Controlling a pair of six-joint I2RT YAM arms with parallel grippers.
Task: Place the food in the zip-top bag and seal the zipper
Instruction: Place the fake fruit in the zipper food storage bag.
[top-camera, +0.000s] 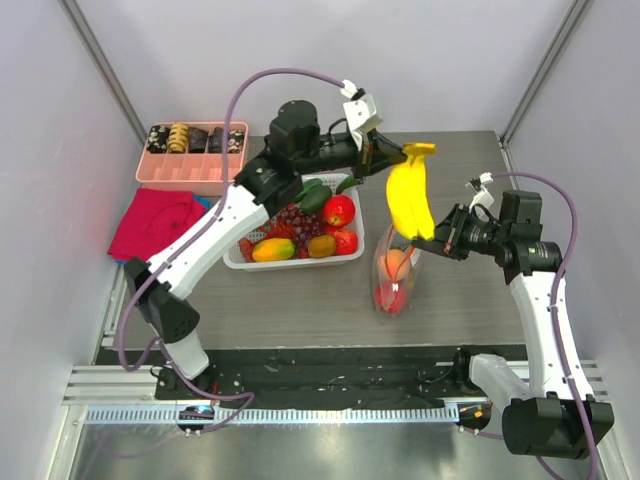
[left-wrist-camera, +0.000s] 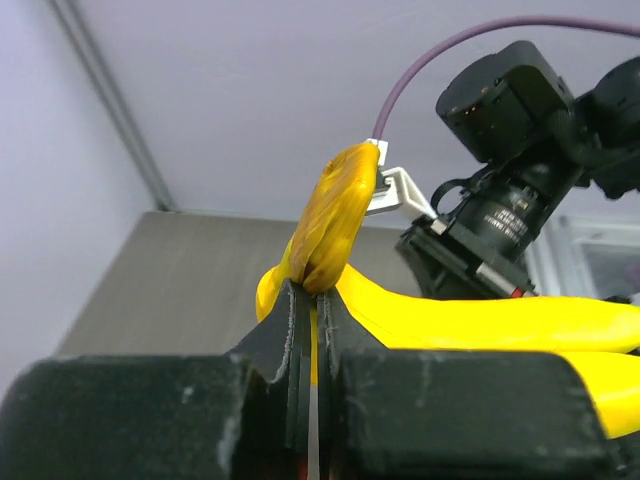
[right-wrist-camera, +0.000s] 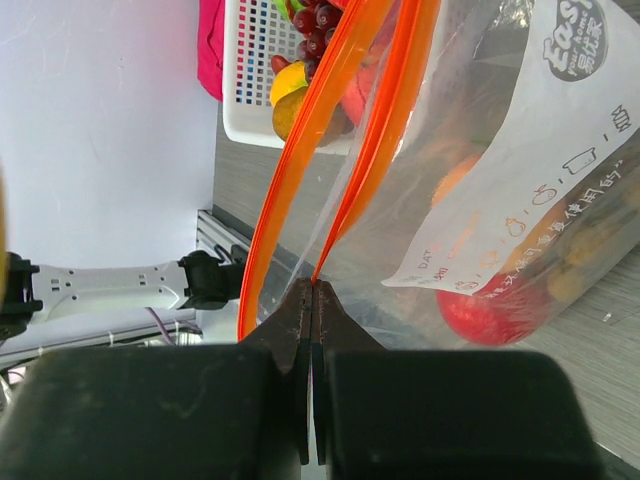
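My left gripper (top-camera: 387, 152) (left-wrist-camera: 315, 293) is shut on the brown stem end of the yellow bananas (top-camera: 411, 200) (left-wrist-camera: 480, 325), which hang in the air over the mouth of the zip-top bag (top-camera: 397, 278) (right-wrist-camera: 490, 130). The bag stands upright on the table with a peach (top-camera: 396, 262) and a red round fruit (top-camera: 390, 296) (right-wrist-camera: 488, 316) inside. Its orange-red zipper (right-wrist-camera: 300, 140) is parted, and the mouth gapes. My right gripper (top-camera: 441, 240) (right-wrist-camera: 313, 285) is shut on one side of that strip at the bag's right edge.
A white lattice basket (top-camera: 300, 263) left of the bag holds grapes, a red apple, a mango and other toy fruit. Behind it at the back left is a pink divided tray (top-camera: 160, 172) with small rolls. A magenta cloth (top-camera: 155, 222) lies beside the tray.
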